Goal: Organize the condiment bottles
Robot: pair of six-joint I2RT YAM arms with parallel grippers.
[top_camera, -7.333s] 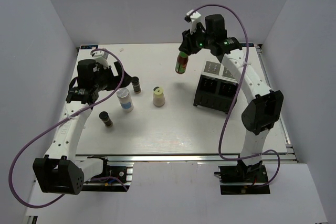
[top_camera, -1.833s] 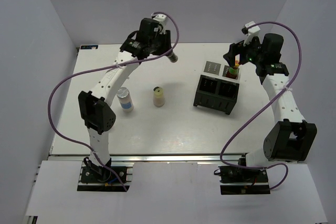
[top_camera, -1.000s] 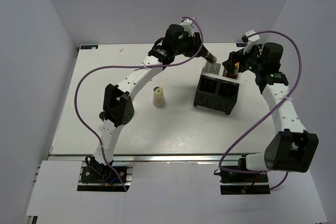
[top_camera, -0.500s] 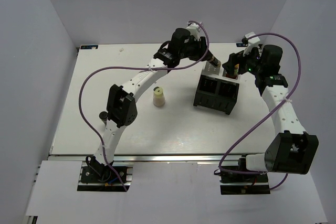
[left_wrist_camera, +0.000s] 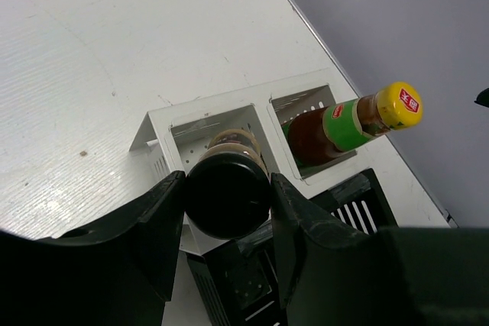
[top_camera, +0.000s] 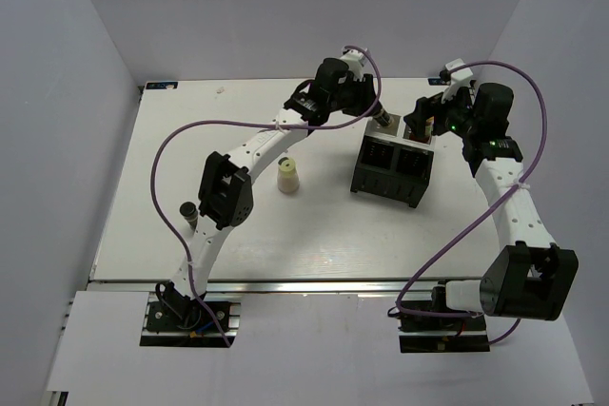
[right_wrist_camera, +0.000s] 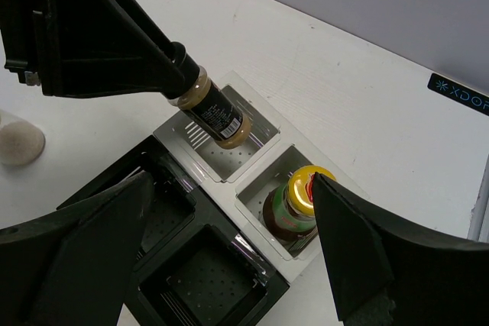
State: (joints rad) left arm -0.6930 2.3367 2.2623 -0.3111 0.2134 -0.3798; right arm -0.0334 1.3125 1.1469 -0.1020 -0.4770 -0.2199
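Note:
My left gripper [left_wrist_camera: 228, 192] is shut on a dark black-lidded jar [left_wrist_camera: 228, 159], holding it tilted with its base over the rear-left white compartment [left_wrist_camera: 200, 121] of the rack. In the right wrist view the jar [right_wrist_camera: 213, 114] hangs just above that compartment's floor. The red sauce bottle [right_wrist_camera: 294, 208], with green neck and yellow cap, stands in the neighbouring white compartment [right_wrist_camera: 269, 177]. My right gripper [right_wrist_camera: 231, 188] is open above the rack with nothing between its fingers. A cream bottle [top_camera: 286, 176] stands on the table. A second dark jar [top_camera: 189, 213] peeks out behind the left arm.
The rack [top_camera: 390, 176] has black compartments [right_wrist_camera: 210, 284] in front, with nothing in them, and white ones behind. The two grippers, left [top_camera: 369, 109] and right [top_camera: 425, 121], are close together over the rack's rear. The left arm's elbow [top_camera: 225, 199] hangs over the table's left part.
My left arm has carried the dark jar rightwards to the rack's rear-left compartment. The right gripper has opened near the red sauce bottle standing in the rack.

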